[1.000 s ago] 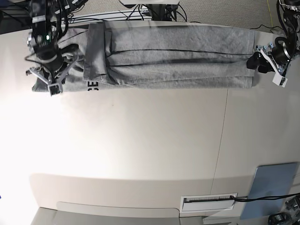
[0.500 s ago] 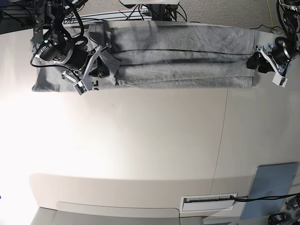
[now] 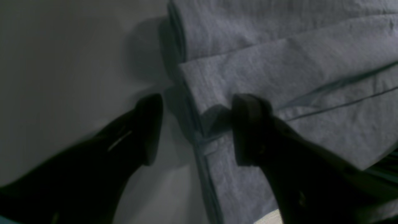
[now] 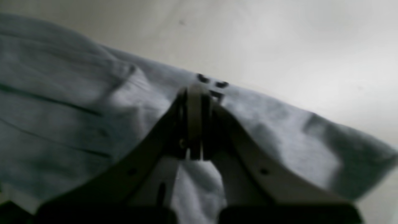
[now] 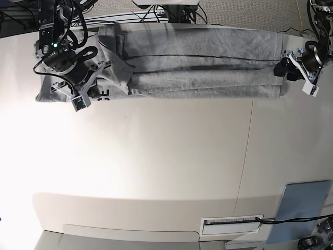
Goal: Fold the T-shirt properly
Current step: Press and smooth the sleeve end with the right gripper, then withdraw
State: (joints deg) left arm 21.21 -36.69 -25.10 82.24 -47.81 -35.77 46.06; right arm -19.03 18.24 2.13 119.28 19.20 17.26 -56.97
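The heather-grey T-shirt [image 5: 197, 67] lies folded into a long strip across the far side of the white table [image 5: 156, 156]. Black lettering [image 5: 104, 95] shows at its left end. My right gripper [image 5: 101, 83] is at that left end. In the right wrist view it [image 4: 194, 124] is shut and empty, above the shirt [image 4: 62, 109] by the letters [image 4: 211, 84]. My left gripper [image 5: 283, 72] is at the strip's right end. In the left wrist view it [image 3: 196, 130] is open, one finger [image 3: 248, 124] over the shirt [image 3: 279, 62], the other [image 3: 149, 124] over bare table.
Cables [image 5: 156, 13] run along the table's far edge behind the shirt. A grey-blue panel [image 5: 304, 208] and a white slotted unit [image 5: 231, 224] sit at the near right corner. A seam [image 5: 247, 146] crosses the tabletop.
My right gripper reached right onto the folded sleeve area, shifted it right, then drew back left empty, leaving the cloth where it was. The left arm has not moved.
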